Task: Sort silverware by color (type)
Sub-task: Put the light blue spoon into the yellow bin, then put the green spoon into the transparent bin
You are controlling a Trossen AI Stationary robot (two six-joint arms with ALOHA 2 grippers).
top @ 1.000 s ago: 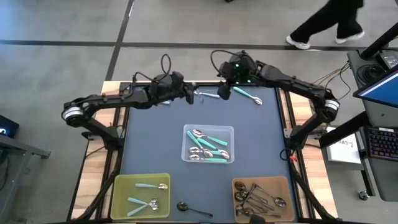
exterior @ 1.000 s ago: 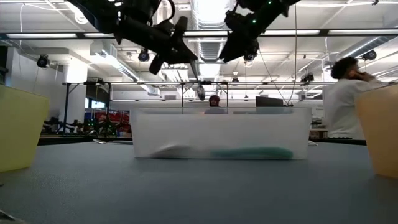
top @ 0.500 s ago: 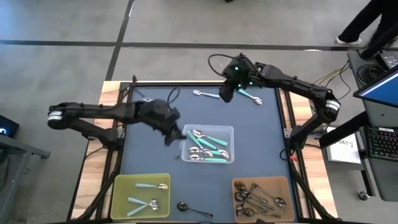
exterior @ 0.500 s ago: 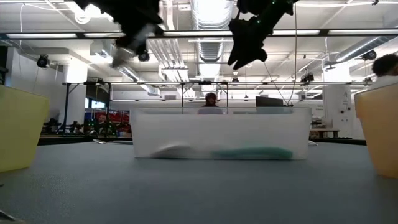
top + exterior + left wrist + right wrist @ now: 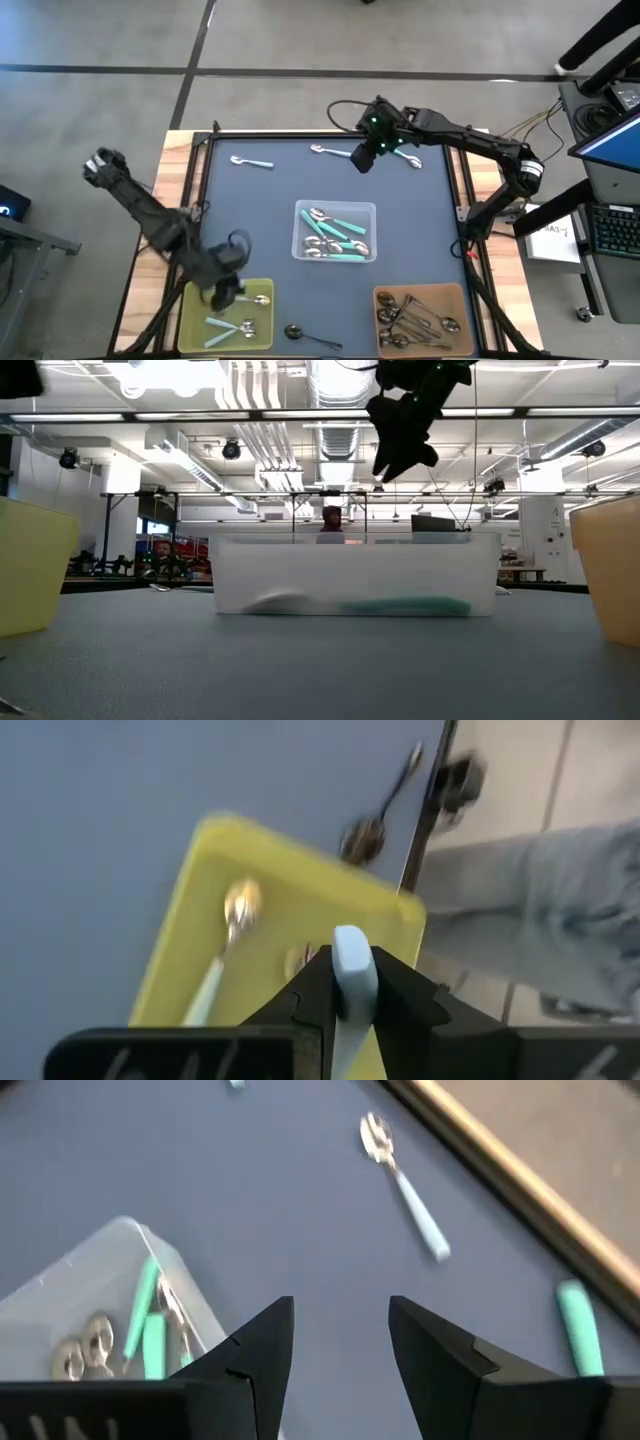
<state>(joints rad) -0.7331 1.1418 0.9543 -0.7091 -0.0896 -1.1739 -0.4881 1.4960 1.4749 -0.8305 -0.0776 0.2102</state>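
While the left gripper [image 5: 222, 290] hangs over the yellow rectangular plastic bin [image 5: 192, 330] at seven o'clock on the table, its fingers pinch the handle of a pale blue spoon [image 5: 350, 970], as the left wrist view shows. Pale-handled spoons [image 5: 240, 300] already lie in that bin, so the colour looks right for it. The risk, as I judge it, is in the release: the handle stands out past the fingertips and points toward the bin's corner nearest the table edge, so a letting-go there could send the spoon over the rim toward the dark metal spoon [image 5: 310, 336] lying on the dark blue table top [image 5: 240, 220] at six o'clock.

The right gripper [image 5: 362, 158] hovers at twelve o'clock with its fingers partly open and nothing between them. Just beside it lie a pale blue-handled spoon [image 5: 330, 152] toward eleven and a teal-handled spoon [image 5: 402, 155] toward one; another pale one [image 5: 250, 161] rests near eleven. A descent between the two near spoons could nudge one aside or trap both.

The clear plastic bin [image 5: 335, 207] at the centre holds teal spoons, and the brown bin [image 5: 385, 295] at five o'clock holds all-metal ones.
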